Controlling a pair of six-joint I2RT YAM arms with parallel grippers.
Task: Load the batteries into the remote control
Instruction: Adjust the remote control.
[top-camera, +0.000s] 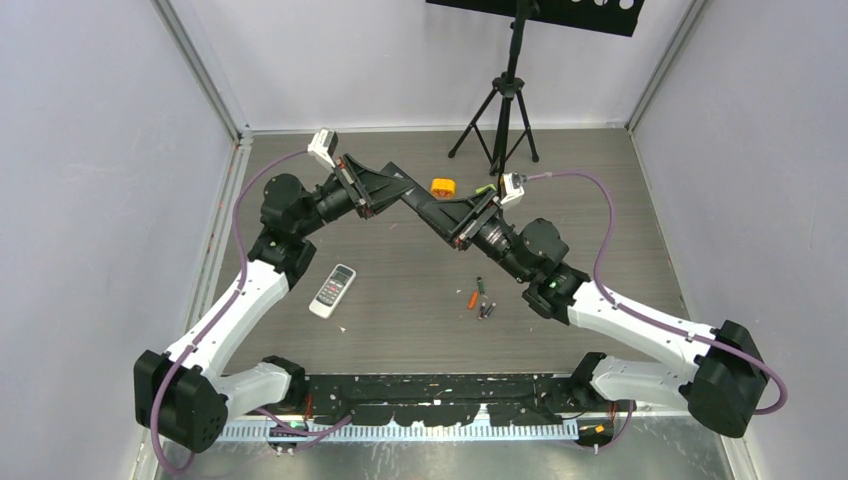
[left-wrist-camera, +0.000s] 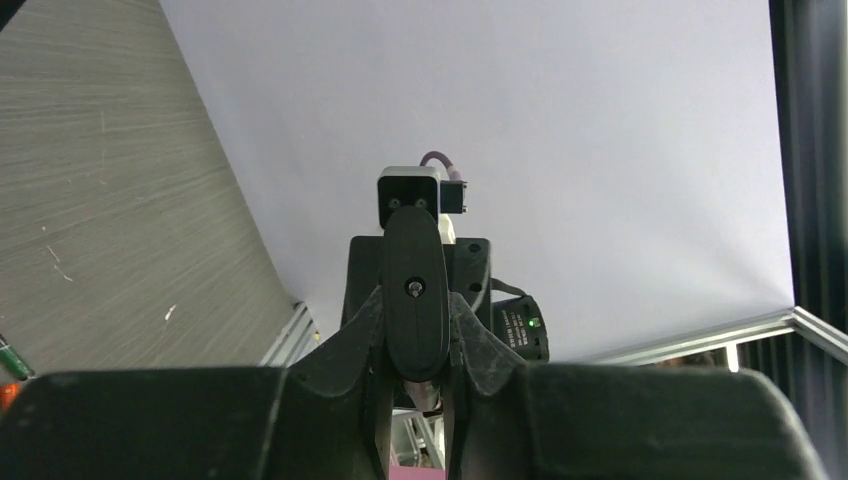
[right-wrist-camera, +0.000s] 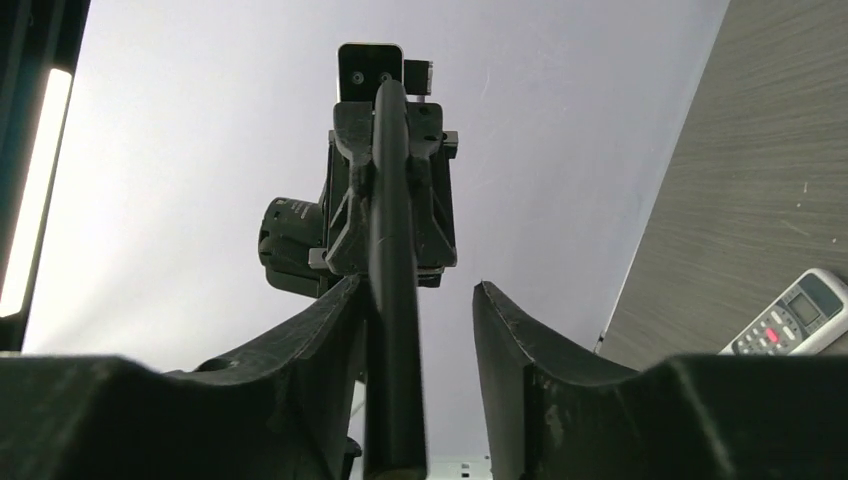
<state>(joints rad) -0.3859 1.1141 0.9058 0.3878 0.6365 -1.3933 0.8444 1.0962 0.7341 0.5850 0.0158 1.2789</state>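
A black remote (top-camera: 425, 207) hangs in the air between both arms above the table's far middle. My left gripper (top-camera: 385, 190) is shut on one end of it; in the left wrist view the remote (left-wrist-camera: 415, 290) sits clamped between the fingers (left-wrist-camera: 350, 335). My right gripper (top-camera: 462, 218) is open around the other end; in the right wrist view the remote (right-wrist-camera: 392, 300) shows edge-on against the left finger (right-wrist-camera: 320, 330), with a gap to the right one. The batteries (top-camera: 480, 298), one orange, one dark green and two dark grey, lie on the table near the right arm.
A white remote (top-camera: 332, 290) lies on the table near the left arm and shows in the right wrist view (right-wrist-camera: 790, 315). An orange round block (top-camera: 443, 187) and a lime green block (top-camera: 485, 188) sit behind the grippers. A tripod (top-camera: 500, 120) stands at the back.
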